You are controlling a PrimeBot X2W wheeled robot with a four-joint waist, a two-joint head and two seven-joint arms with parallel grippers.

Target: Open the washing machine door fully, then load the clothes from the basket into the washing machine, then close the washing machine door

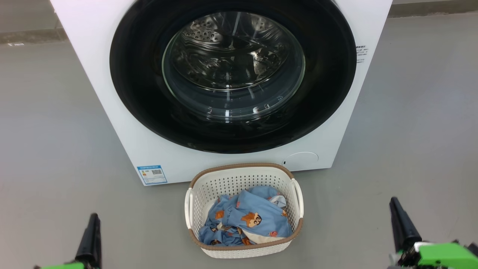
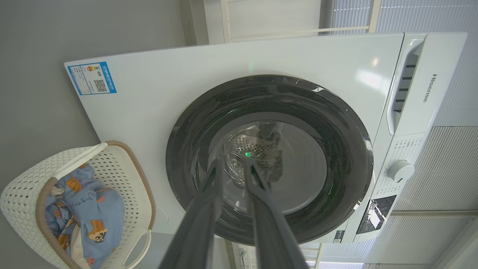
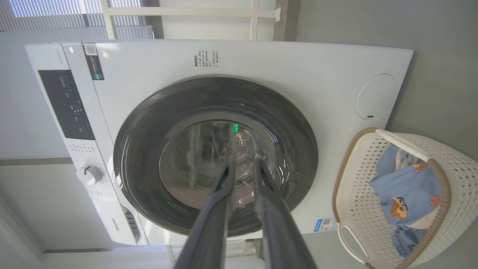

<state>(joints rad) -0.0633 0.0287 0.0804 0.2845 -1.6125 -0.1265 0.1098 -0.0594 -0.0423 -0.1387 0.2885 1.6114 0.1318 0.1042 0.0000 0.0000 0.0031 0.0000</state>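
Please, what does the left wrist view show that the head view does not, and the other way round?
The left wrist view adds the control knob, the Hisense name and the dark display. The head view adds the right claw. Both share the shut washing machine door, the basket, the clothes in it, the blue sticker and the left claw.
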